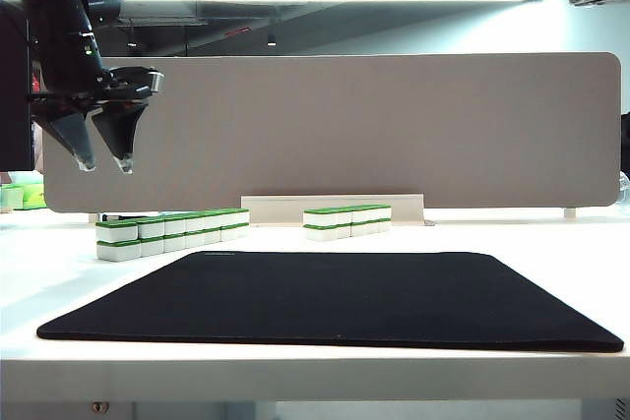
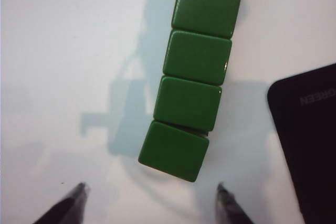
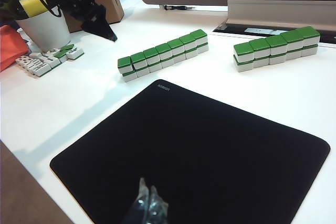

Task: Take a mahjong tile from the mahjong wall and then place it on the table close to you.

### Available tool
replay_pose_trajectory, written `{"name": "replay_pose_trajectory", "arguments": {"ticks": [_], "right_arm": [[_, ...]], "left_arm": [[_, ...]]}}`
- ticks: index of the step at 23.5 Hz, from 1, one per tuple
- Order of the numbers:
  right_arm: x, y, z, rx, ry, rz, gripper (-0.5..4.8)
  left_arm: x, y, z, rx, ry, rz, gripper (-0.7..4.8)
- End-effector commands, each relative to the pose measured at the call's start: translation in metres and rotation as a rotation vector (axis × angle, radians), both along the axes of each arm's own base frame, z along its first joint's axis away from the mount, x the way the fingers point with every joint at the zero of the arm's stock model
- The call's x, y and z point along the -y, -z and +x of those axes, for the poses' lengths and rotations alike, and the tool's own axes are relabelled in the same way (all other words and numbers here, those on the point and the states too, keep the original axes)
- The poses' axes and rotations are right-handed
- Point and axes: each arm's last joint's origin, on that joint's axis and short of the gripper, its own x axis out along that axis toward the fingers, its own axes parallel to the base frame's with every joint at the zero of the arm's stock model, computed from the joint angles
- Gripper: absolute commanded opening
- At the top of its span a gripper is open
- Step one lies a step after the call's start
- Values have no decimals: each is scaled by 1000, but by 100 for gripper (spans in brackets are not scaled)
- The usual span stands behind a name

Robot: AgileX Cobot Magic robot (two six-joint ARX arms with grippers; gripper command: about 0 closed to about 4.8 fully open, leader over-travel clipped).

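Looking down from the left claw (image 2: 149, 203), we see its tips spread wide and empty above the end tile (image 2: 173, 150) of the mahjong wall (image 1: 172, 231), which sits on the white counter (image 1: 551, 243) behind the black mat (image 1: 335, 297). We should drop straight, one tip each side. Only the side view shows how high we hang. The right claw (image 3: 147, 205) is pressed together over the mat.
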Motion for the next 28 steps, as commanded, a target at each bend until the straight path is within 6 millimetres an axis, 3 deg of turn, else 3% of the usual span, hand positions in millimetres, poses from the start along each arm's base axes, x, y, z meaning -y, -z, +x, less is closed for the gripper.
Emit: {"name": "replay_pose_trajectory", "arguments": {"ticks": [1, 3, 10, 20, 28], "right_arm": [[0, -3, 0, 19, -2, 4, -1], [0, -3, 0, 19, -2, 4, -1], [0, -3, 0, 19, -2, 4, -1], [0, -2, 0, 19, -3, 4, -1], [0, -3, 0, 19, -3, 4, -1]], "left_arm": [[1, 5, 0, -22, 51, 24, 357], [4, 11, 2, -33, 122, 59, 414], [10, 27, 10, -48, 179, 76, 413], [12, 69, 28, -99, 180, 80, 412], [12, 82, 32, -121, 177, 82, 410]]}}
